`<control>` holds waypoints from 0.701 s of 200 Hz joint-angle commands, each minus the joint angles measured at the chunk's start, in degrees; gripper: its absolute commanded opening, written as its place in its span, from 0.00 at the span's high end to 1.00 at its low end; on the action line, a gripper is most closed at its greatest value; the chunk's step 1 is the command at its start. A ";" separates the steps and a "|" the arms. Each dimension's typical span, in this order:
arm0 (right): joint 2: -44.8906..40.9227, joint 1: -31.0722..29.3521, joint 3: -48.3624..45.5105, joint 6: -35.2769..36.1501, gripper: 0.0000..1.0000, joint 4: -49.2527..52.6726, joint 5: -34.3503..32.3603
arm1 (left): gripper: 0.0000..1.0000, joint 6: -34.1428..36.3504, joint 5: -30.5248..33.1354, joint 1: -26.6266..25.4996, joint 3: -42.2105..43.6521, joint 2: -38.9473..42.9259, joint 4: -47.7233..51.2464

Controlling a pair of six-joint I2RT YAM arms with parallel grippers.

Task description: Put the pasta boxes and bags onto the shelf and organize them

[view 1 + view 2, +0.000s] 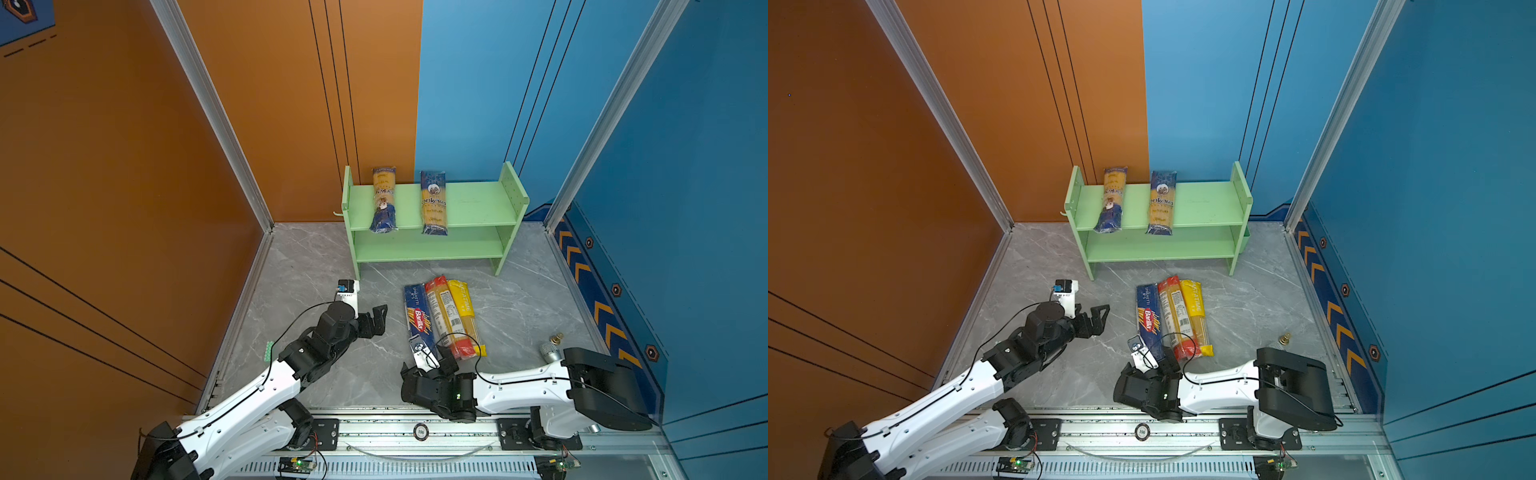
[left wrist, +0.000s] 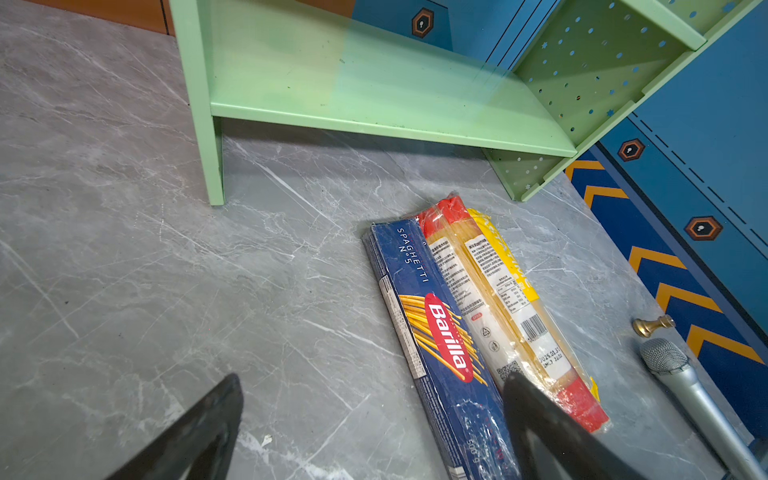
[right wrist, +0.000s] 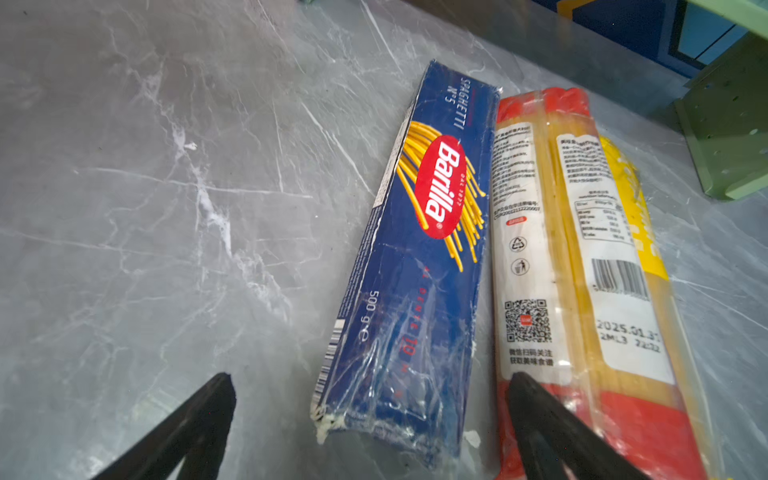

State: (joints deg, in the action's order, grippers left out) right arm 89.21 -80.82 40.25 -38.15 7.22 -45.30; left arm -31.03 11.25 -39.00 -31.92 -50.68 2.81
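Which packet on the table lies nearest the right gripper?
The navy Barilla box: its near end sits framed by the open right gripper. The red-ended packet and yellow-ended packet lie beside it, farther off.

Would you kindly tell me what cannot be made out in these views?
- Barilla box: near end partly hidden in both top views by the right claw.
- Microphone: mostly behind the right arm in both top views.
- Yellow-ended packet: largely hidden behind the red-ended packet in the right wrist view.
- Brass piece: too small in top views to identify.
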 commanded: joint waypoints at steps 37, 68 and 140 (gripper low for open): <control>3.63 -0.32 0.89 2.73 0.00 -0.59 -1.28 | 0.02 -1.46 0.25 -0.05 0.37 -0.32 -0.87; 2.66 1.21 -0.29 2.82 0.00 -2.27 1.12 | 0.02 -1.42 0.89 -0.67 -0.40 -1.10 -0.71; 0.78 5.59 -2.76 5.59 0.00 -7.56 8.54 | 0.02 -1.41 1.84 -1.73 -2.02 -3.73 -0.70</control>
State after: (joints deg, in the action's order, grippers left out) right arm 91.39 -76.31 38.26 -34.33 2.15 -40.21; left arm -32.05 11.86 -39.99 -32.05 -54.04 2.81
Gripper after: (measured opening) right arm 0.994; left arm 0.978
